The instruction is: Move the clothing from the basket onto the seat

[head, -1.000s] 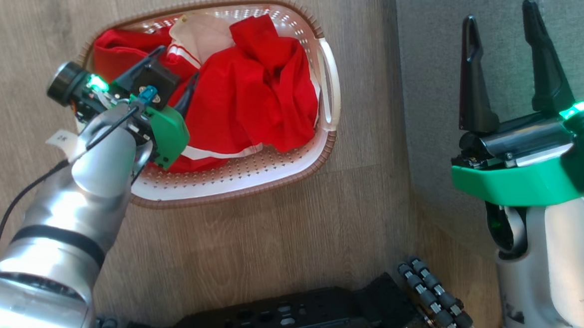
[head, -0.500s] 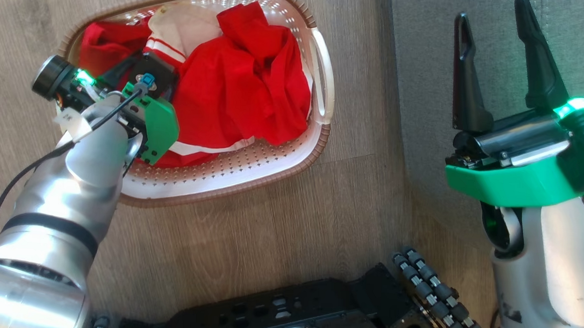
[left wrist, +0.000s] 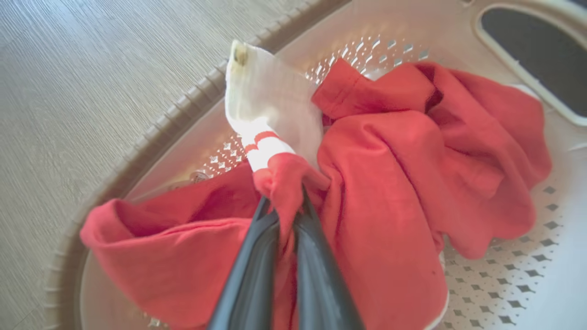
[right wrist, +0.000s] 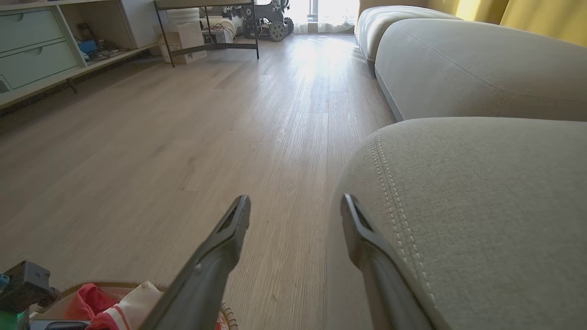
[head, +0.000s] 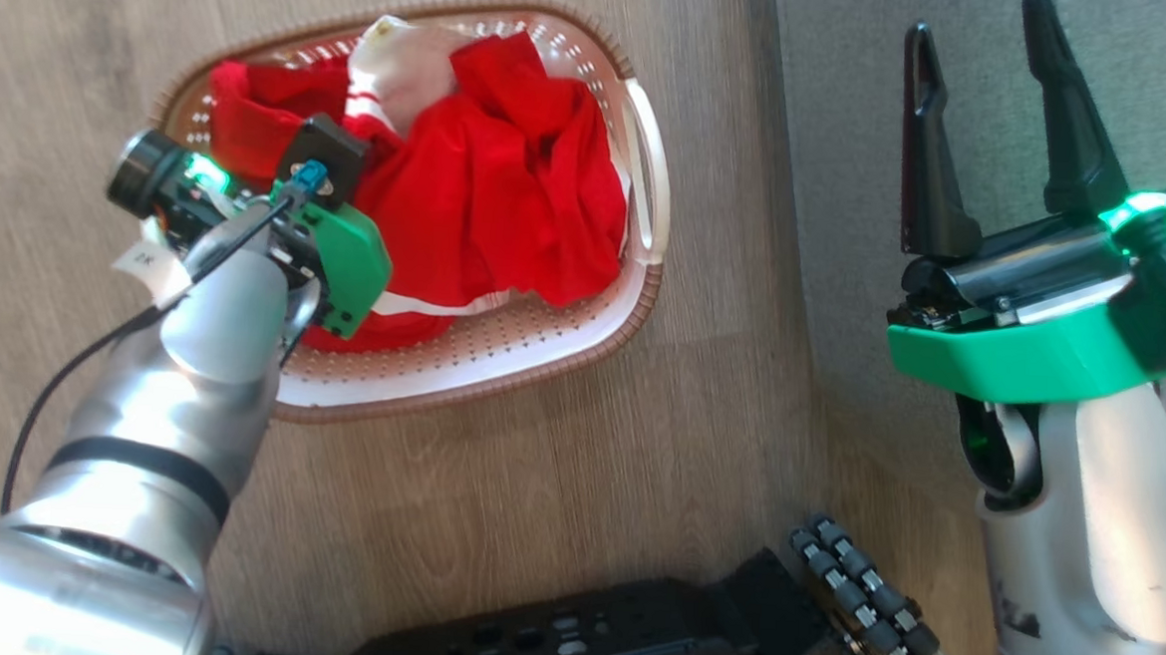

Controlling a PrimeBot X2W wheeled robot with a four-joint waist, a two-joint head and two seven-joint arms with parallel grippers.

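Observation:
The cream basket (head: 500, 388) stands on the wood floor, holding bright red clothing (head: 500, 193) with white stripe trim. My left gripper (left wrist: 284, 201) reaches down into the basket's left part and is shut on a bunched fold of the red clothing (left wrist: 390, 183) next to its white collar piece. In the head view the wrist housing hides its fingers. My right gripper (head: 978, 19) hovers open and holding nothing over the edge of the grey seat (head: 853, 132), to the right of the basket. The right wrist view shows the seat (right wrist: 481, 206) beside the right gripper (right wrist: 296, 201).
My black wheeled base (head: 627, 639) lies at the bottom of the head view. Wood floor separates basket and seat. A second sofa cushion (right wrist: 458, 59) lies farther along. Low shelving (right wrist: 36, 46) and boxes under a metal frame (right wrist: 183, 36) stand far off.
My left gripper's fingers, spread over the clothing before, have closed on a fold of red fabric. The head camera shifted slightly. The right gripper stays open and in place.

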